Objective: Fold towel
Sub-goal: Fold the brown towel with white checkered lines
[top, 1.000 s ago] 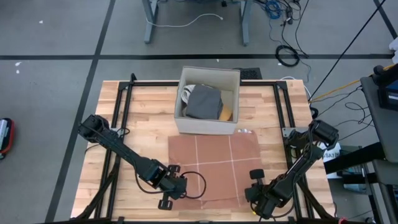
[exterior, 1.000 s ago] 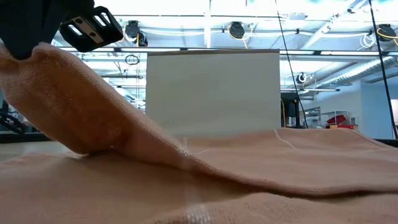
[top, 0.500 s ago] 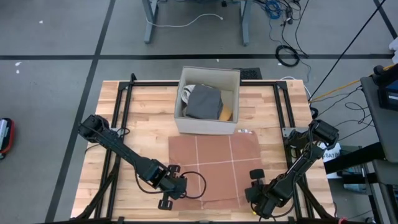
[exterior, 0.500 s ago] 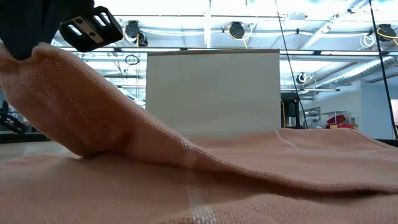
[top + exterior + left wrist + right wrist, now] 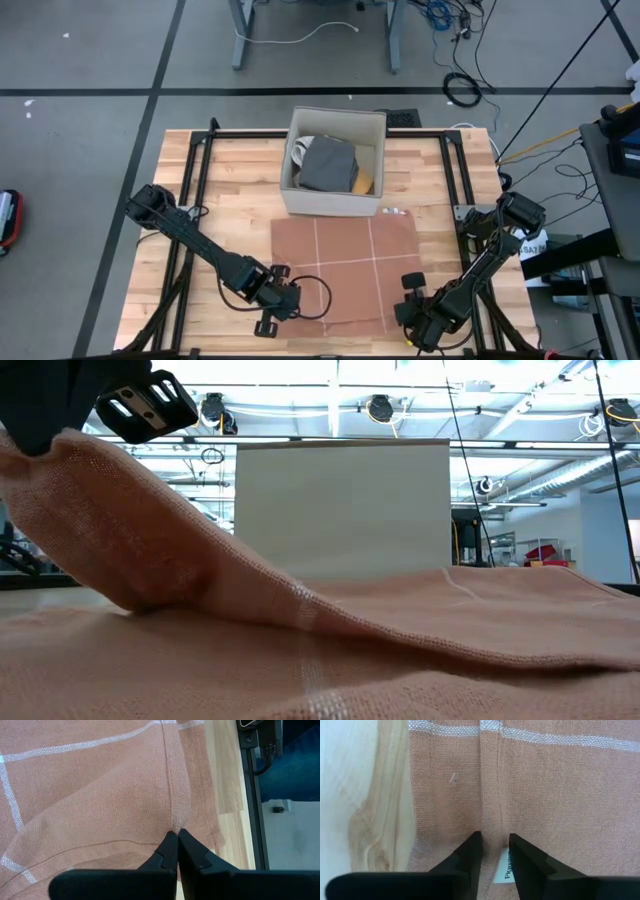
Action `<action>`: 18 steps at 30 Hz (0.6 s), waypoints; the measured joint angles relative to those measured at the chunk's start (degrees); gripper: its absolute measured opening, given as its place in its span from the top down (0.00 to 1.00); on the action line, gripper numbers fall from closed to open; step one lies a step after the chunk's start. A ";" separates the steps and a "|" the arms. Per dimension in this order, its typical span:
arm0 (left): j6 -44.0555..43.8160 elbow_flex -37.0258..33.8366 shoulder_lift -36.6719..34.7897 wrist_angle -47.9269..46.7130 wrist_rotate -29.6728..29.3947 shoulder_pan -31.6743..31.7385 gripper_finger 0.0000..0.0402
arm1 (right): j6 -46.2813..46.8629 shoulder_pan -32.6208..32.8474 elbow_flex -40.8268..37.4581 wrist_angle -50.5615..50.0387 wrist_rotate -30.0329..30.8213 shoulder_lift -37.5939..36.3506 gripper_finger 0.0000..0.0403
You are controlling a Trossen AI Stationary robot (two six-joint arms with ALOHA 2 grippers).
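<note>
A terracotta towel (image 5: pixel 345 262) with white stripes lies spread on the wooden table, in front of a cardboard box. My left gripper (image 5: pixel 283 298) is at the towel's near left corner and is shut on it. In the low view that corner (image 5: pixel 90 510) is raised and slopes down to the flat part. My right gripper (image 5: pixel 412 312) is at the near right corner, low over the table. Its fingers stand a narrow gap apart with a ridge of towel and a white label (image 5: pixel 507 867) between them. My left gripper pinches a raised fold of the towel (image 5: pixel 172 826) near its near left corner between the two fingers, slanting down from above. The corner is lifted off the table, and the cloth slopes away from the fingers to the part still lying flat. My right gripper has a crease of the towel (image 5: pixel 496 827) near its near right edge between its two fingers (image 5: pixel 470 851), pointing steeply down. The cloth around the fingers lies flat on the table. How many layers are in the hold I cannot tell.
The cardboard box (image 5: pixel 335 165) holding grey and yellow cloths stands just beyond the towel's far edge, and in the low view the box (image 5: pixel 345 510) rises behind it. Black frame rails (image 5: pixel 190 210) run along both sides of the table. Bare wood shows left and right of the towel.
Both arms have kept still. In the low view the towel's near part has shifted a little, so a white stripe on it shows more plainly than before.
</note>
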 joint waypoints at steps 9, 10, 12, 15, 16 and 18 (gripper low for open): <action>0.00 0.00 0.00 0.02 -0.01 0.00 1.00 | 0.02 0.00 0.00 0.02 0.00 -0.12 0.71; 0.00 0.00 0.00 0.02 -0.01 0.00 1.00 | 0.02 0.00 0.00 0.01 0.00 -0.30 0.71; 0.00 0.00 0.00 0.04 -0.01 0.00 1.00 | 0.03 0.00 0.00 0.00 0.00 -0.95 0.72; 0.00 0.00 0.00 0.07 -0.01 0.00 1.00 | 0.05 0.00 0.04 0.06 0.21 -2.16 0.73; 0.01 0.00 0.00 0.07 -0.01 0.00 1.00 | 0.04 0.00 0.04 0.09 0.24 -2.46 0.74; 0.00 0.00 0.00 0.19 -0.01 0.00 1.00 | 0.04 0.00 0.07 0.15 0.25 -2.58 0.76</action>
